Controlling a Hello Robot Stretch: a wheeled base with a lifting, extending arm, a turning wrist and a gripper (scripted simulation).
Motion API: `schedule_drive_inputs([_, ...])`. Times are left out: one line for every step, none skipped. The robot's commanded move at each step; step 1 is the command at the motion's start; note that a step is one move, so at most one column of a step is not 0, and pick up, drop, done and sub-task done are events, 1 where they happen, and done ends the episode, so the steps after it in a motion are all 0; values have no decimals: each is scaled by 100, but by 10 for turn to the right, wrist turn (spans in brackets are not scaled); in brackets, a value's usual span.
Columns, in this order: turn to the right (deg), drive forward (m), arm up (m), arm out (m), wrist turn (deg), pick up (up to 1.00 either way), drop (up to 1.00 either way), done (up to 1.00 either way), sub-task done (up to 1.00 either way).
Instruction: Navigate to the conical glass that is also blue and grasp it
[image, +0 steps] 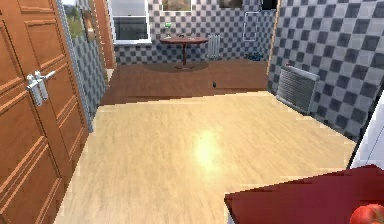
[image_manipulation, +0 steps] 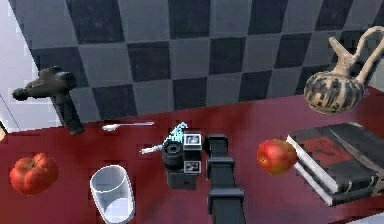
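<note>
**Room.** Light wood floor (image: 200, 150) lies open ahead. A wooden door (image: 35, 110) runs along the forward view's left, and a radiator (image: 297, 88) sits on its right wall. A corner of the dark red surface (image: 300, 200) shows at its lower right.

**Surface.** The back edge meets a checkered wall (image_manipulation: 200, 50).

**Contents.**
- Red tomato, one, and red apple (image_manipulation: 277, 155), one: tomato left and apple right of the arm (image_manipulation: 225, 190).
- Spoon (image_manipulation: 125, 126), one.
- Brown jug (image_manipulation: 340, 85), one.
- Book stack (image_manipulation: 335, 158), one.
- Dark dryer-like device (image_manipulation: 45, 85), one.

**Glass** (image_manipulation: 112, 192), one, pale bluish. It stands upright with its long axis vertical and mouth up, near the front, left of the arm and apart from the tool.

**Tool** (image_manipulation: 152, 150). It is over the surface near the spoon; cannot tell whether it holds anything.
</note>
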Motion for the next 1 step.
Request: schedule_drive_inputs([0,0,10,0,0,0,0,0,0])
